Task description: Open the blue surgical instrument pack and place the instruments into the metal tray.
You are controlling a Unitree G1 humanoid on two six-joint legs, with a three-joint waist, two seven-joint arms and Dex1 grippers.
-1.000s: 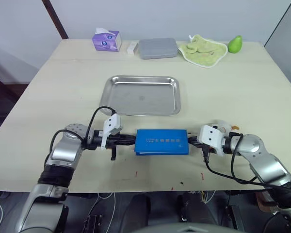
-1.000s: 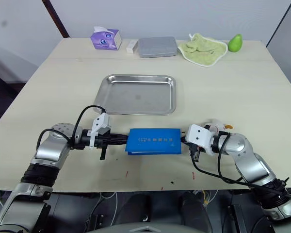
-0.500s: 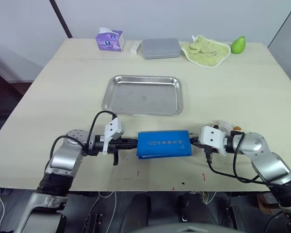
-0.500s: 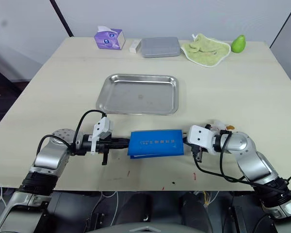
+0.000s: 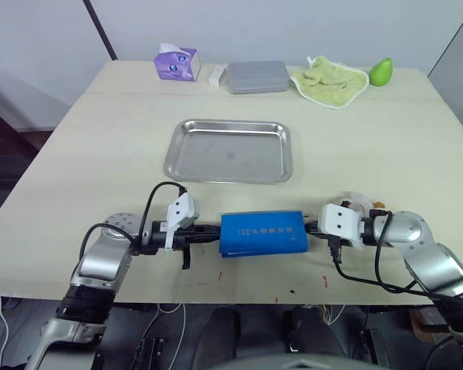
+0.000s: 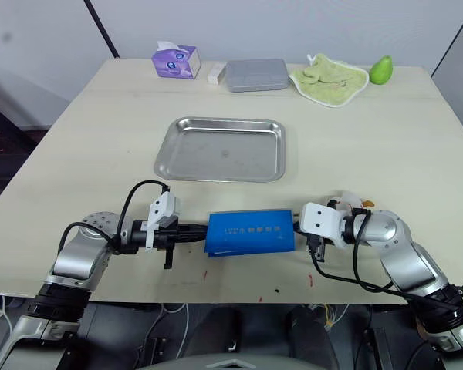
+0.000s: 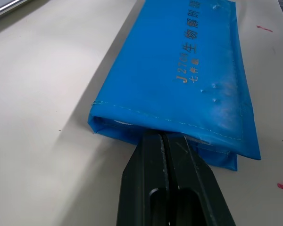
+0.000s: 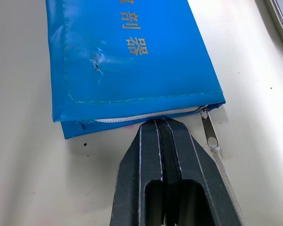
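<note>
Near the table's front edge, the blue surgical instrument pack (image 5: pixel 263 233) is pinched at both short ends and is not yet opened.

The left gripper (image 7: pixel 166 136) is closed flat against the pack's left end, and the right gripper (image 8: pixel 161 123) is closed at the right end beside the zipper pull (image 8: pixel 209 128); whether fabric is actually clamped at either end cannot be told for certain. The zipper is seen shut and no instruments are exposed. The metal tray (image 5: pixel 229 150) lies well apart, farther back on the table, with nothing in it. Opening the pack and every transfer are judged as work left to do.
</note>
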